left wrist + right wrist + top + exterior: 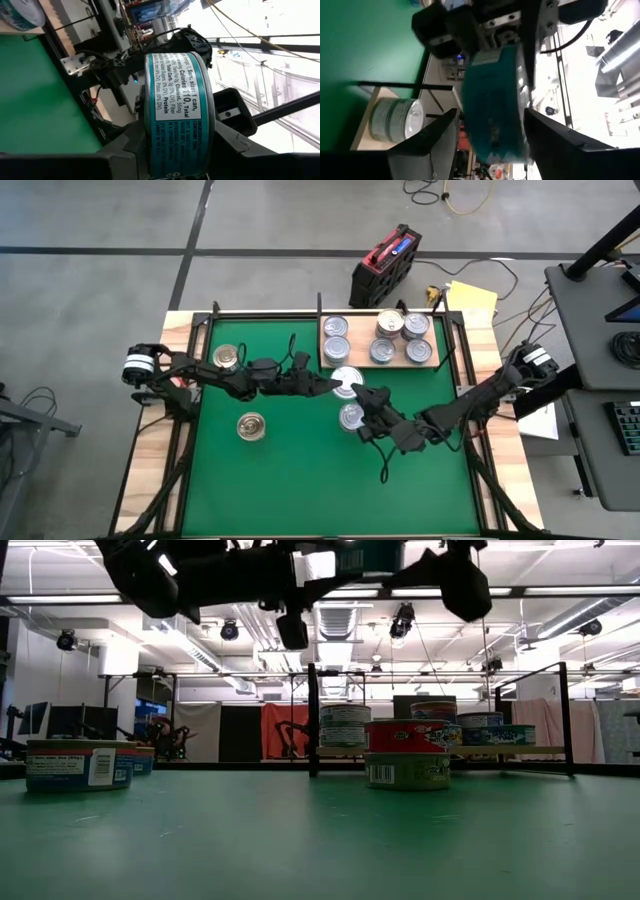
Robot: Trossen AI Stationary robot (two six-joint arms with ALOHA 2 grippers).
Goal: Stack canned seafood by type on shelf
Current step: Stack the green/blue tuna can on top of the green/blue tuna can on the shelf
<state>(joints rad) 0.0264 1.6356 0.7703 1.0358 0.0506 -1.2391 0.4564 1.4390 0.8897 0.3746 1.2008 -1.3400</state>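
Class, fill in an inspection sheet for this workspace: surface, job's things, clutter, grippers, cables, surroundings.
Surface: green mat on a wooden table.
Job's things: shelf at the far edge holding tins; four tins on the mat, two of them stacked; teal tin held in the air.
Clutter: nothing seen.
Grippers: left gripper shut on the teal tin; right gripper closing on it.
Cables: loose cables on the floor.
Surroundings: red case, desk with keyboard.

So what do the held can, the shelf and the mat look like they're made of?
Held can: probably metal, with a glossy teal printed paper or film label around its side. Its lid looks silvery and reflective from above. Shelf: pale wood, matte, seemingly unfinished board. Mat: green, flat and non-reflective, likely felt or rubber; can't tell which.
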